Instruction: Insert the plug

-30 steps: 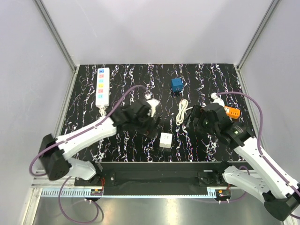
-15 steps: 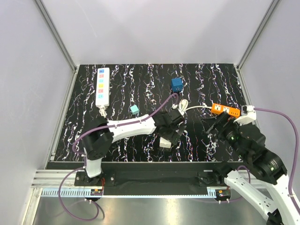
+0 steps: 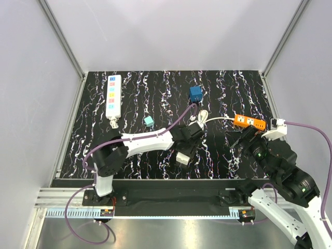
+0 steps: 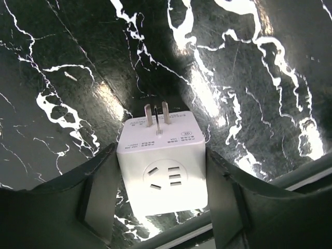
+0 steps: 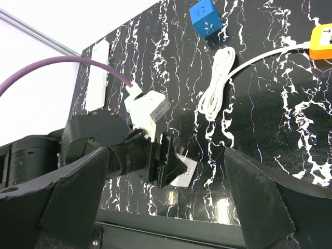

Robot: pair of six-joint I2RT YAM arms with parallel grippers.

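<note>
The plug is a white cube adapter lying on the black marbled table near its front edge. In the left wrist view the plug shows a socket face upward and its metal prongs point to the top of the picture. My left gripper is shut on it, both fingers pressed against its side faces. An orange power strip lies at the right. My right gripper hangs open above the table's right front, holding nothing, and its view shows the plug in the left jaws.
A white power strip lies at the back left. A blue cube stands at the back centre, a small teal block left of centre. The orange strip's coiled white cable lies just behind the left gripper.
The left arm swung right to the white plug, and its jaws have closed from wide open onto the cube's sides. The right arm drew back to the right front.
</note>
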